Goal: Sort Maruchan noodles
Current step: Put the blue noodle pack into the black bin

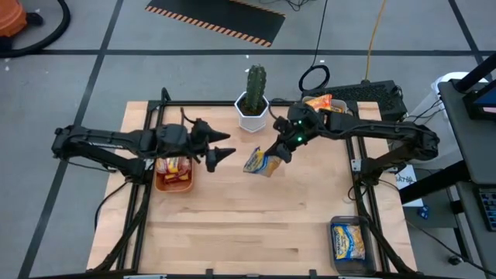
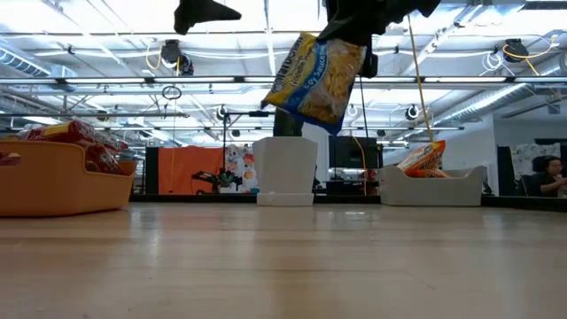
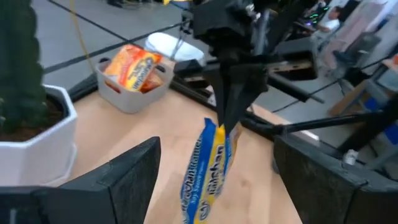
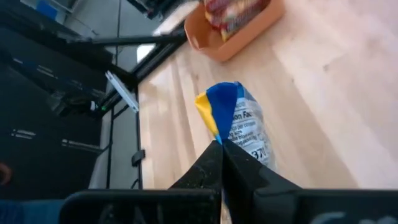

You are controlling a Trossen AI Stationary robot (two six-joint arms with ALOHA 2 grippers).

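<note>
My right gripper (image 1: pixel 280 149) is shut on a blue-and-yellow noodle packet (image 1: pixel 262 162) held above the table's middle; the packet also shows in the low view (image 2: pixel 317 78), the left wrist view (image 3: pixel 208 171) and the right wrist view (image 4: pixel 239 123). My left gripper (image 1: pixel 225 152) is open and empty, just left of the packet, higher than it. Red-orange packets lie in the orange bin (image 1: pixel 172 175) at the left. An orange-yellow packet (image 1: pixel 319 101) sticks out of the grey bin (image 1: pixel 335 110) at the far right. A blue packet lies in the clear bin (image 1: pixel 349 242) at the near right. My right gripper pinches the packet's upper edge at a corner (image 4: pixel 219 132) between its two shut fingers. The fingers come from above and the right, slanting down. The packet hangs tilted below the fingers (image 3: pixel 233 106), lifted clear of the table.
A white pot with a green cactus (image 1: pixel 253 105) stands at the far middle, just behind both grippers. The bare wooden tabletop (image 1: pixel 256 225) spreads toward the near edge. A black frame runs along the table's sides.
</note>
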